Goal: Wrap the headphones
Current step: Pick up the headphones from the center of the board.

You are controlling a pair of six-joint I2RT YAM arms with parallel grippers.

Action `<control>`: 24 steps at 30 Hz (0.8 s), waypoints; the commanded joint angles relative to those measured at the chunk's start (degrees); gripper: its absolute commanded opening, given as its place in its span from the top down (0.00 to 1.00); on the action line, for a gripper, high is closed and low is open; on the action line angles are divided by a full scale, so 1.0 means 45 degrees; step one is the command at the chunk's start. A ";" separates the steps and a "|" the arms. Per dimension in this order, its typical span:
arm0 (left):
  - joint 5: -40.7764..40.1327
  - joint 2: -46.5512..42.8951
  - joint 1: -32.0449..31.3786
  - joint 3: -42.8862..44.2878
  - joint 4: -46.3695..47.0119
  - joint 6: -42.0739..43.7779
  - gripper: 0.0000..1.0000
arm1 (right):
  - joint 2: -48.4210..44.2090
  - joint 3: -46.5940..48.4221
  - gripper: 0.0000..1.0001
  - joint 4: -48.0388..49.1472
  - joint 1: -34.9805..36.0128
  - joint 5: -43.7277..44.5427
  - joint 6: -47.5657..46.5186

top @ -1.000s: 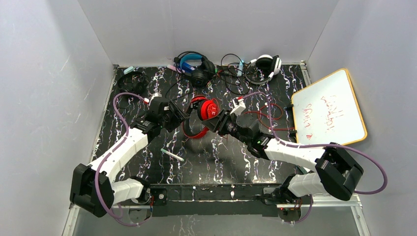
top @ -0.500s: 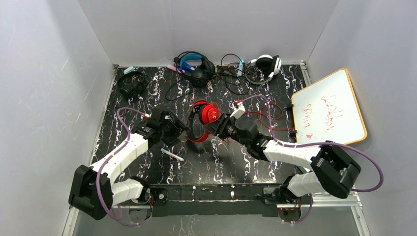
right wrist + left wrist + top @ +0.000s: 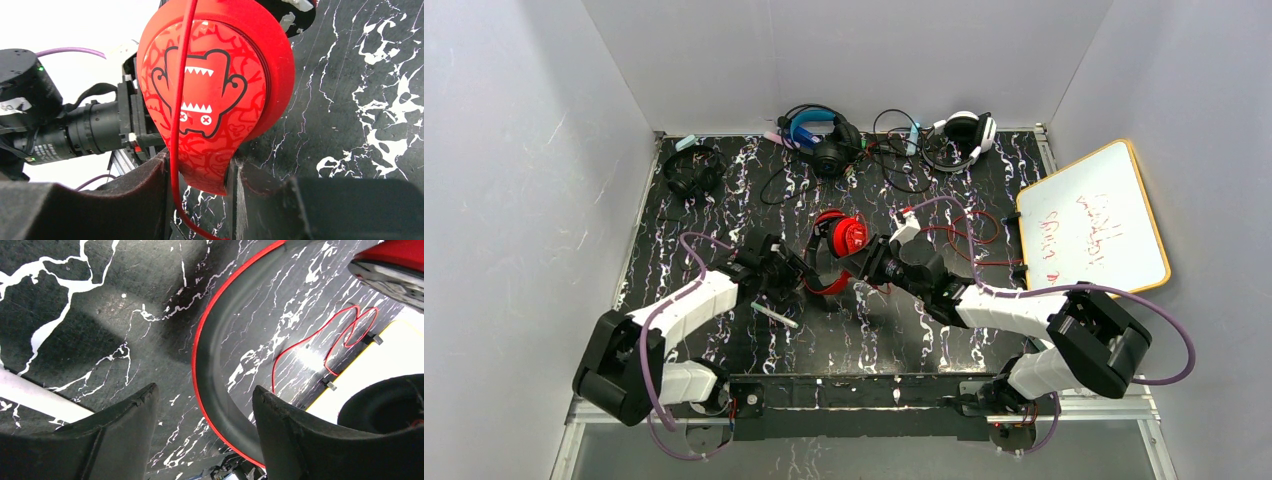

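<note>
Glossy red plastic headphones [image 3: 225, 75] on matt, white-veined black table [image 3: 360, 75]

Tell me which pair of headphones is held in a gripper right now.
The red pair, clamped in the right gripper. The blue-banded pair, white-cupped pair and all-black pair lie ungripped farther back.

Blk marbled table [image 3: 864, 340]: blk headphones [image 3: 692, 170], blue-band pair [image 3: 819, 135], white pair [image 3: 966, 130], pen [image 3: 774, 315].
</note>
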 commanded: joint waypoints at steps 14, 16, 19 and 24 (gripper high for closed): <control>0.0181 0.1430 -0.0522 -0.0613 0.1523 -0.1182 0.47 | -0.0417 0.0077 0.90 0.2020 0.0053 -0.0447 -0.0115; 0.0166 0.1647 -0.0561 -0.0753 0.1685 -0.1256 0.49 | -0.0420 0.0061 0.90 0.2021 0.0044 -0.0486 -0.0097; 0.0171 0.1931 -0.0609 -0.0833 0.1987 -0.1282 0.50 | -0.0417 0.0030 0.90 0.2038 0.0054 -0.0550 -0.0082; -0.0146 0.1931 -0.0611 -0.0646 0.1969 -0.1052 0.66 | -0.0507 -0.0137 0.90 0.2060 0.0054 -0.0609 -0.0038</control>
